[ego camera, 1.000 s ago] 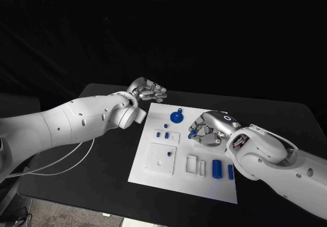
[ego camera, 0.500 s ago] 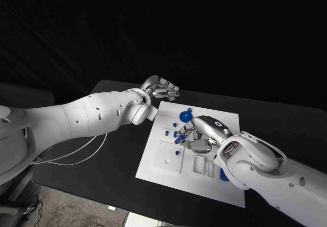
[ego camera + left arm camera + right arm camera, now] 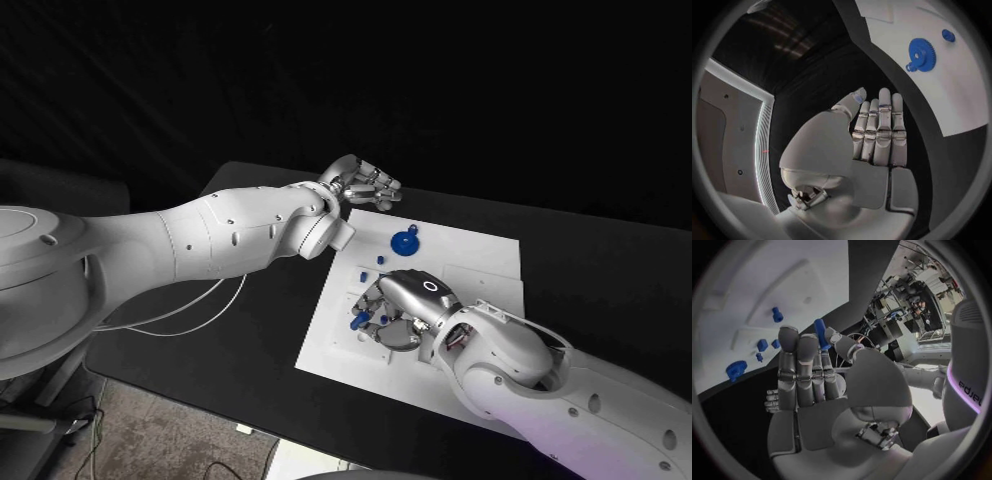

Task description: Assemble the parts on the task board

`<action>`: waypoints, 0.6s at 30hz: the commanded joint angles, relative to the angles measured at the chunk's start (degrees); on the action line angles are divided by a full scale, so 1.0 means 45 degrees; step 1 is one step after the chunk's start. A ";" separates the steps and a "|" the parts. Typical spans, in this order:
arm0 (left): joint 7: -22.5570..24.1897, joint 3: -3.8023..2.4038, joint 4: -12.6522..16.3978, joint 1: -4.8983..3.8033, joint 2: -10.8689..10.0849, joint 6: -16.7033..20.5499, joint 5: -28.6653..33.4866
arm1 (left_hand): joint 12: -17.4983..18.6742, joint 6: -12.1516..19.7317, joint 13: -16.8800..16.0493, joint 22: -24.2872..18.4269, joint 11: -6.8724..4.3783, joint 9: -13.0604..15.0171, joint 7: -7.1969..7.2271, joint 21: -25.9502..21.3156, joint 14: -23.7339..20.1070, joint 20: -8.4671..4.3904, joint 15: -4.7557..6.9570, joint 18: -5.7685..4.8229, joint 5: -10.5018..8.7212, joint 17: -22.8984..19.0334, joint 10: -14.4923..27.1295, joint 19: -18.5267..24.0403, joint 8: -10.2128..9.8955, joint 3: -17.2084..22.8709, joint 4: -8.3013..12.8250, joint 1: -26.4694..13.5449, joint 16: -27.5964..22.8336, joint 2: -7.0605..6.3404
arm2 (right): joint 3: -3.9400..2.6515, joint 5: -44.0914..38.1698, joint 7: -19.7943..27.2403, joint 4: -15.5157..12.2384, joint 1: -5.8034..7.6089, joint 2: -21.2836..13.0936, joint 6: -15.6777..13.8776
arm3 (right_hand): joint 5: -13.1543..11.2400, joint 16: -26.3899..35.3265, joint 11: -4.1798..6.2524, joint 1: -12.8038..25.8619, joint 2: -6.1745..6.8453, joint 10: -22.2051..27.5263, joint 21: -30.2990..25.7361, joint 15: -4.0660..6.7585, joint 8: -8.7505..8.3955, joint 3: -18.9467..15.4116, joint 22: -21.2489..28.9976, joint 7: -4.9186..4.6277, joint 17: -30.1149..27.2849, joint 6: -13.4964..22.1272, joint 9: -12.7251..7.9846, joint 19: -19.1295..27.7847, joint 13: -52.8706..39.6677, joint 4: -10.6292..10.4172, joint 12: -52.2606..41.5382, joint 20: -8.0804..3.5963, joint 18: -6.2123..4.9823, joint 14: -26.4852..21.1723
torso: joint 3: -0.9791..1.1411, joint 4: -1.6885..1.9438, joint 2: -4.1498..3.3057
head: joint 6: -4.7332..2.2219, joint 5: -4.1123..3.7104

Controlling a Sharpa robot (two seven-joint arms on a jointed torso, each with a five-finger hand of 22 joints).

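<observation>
Your right hand point(image 3: 392, 315) pinches a small blue peg point(image 3: 820, 333) over the middle of the white task board point(image 3: 476, 250). Your left hand point(image 3: 364, 185) hovers empty, fingers straight together, past the board's far left corner, near the blue gear point(image 3: 405, 241).

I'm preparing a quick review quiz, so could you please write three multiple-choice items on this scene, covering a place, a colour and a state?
1. Where is the gear?
A. on the task board
B. on the bare table
C. in the left hand

2. What colour is the gear?
A. grey
B. blue
C. red

3. What is the right hand doing?
A. resting flat on the table
B. hanging open
C. holding a blue part

Answers: 1 A, it lies on the white plate; 2 B, plainly blue; 3 C, the wrist view shows a peg between its fingers.
</observation>
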State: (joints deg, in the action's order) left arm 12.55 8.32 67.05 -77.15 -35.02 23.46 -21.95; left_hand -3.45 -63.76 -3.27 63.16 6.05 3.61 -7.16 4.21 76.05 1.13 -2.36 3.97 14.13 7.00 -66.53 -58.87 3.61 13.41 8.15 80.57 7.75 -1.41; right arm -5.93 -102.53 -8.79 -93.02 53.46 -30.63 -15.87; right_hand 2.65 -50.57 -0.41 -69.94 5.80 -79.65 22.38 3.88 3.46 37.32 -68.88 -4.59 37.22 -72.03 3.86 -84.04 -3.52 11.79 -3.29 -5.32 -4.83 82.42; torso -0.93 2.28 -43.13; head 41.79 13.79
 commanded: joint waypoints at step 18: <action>0.0025 -0.0006 0.0083 -0.0017 -0.0015 -0.0213 0.0111 | 0.0004 0.0036 -0.0007 -0.0089 0.0009 0.0015 -0.0060 -0.0079 -0.0086 0.0063 -0.0046 -0.0049 -0.0061 -0.0012 0.0069 0.0032 0.0008 0.0005 -0.0086 -0.0063 0.0080 0.0042 | 0.0412 -0.1490 -0.0473 0.0471 -0.0012 0.0277 0.0871 | 0.0035 0.0052 -0.0019 -0.0005 -0.0178 -0.0061 0.0116 0.0103 0.0053 0.0005 -0.0045 0.0104 0.0045 -0.0251 0.0018 -0.0502 -0.0017 0.0173 -0.0050 -0.0089 -0.0259 -0.0014 | 0.0021 -0.0051 0.0006 | 0.0158 0.0068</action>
State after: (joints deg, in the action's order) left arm 12.46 8.33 67.25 -77.15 -35.12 23.16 -21.80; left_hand -3.45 -63.76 -3.27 62.80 6.04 3.61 -7.16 4.21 76.05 1.13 -2.36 3.97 14.13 7.00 -66.53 -58.87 3.61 13.41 8.15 80.57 7.75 -1.42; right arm -4.09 -107.30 -9.97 -90.90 53.45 -29.39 -13.42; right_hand 2.44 -50.57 -0.42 -69.94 5.80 -79.63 22.73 3.99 3.39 37.25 -69.04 -4.71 37.37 -72.33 3.87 -84.04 -3.50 12.21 -3.29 -5.31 -4.81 82.29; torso -0.84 2.11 -43.13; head 42.46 14.14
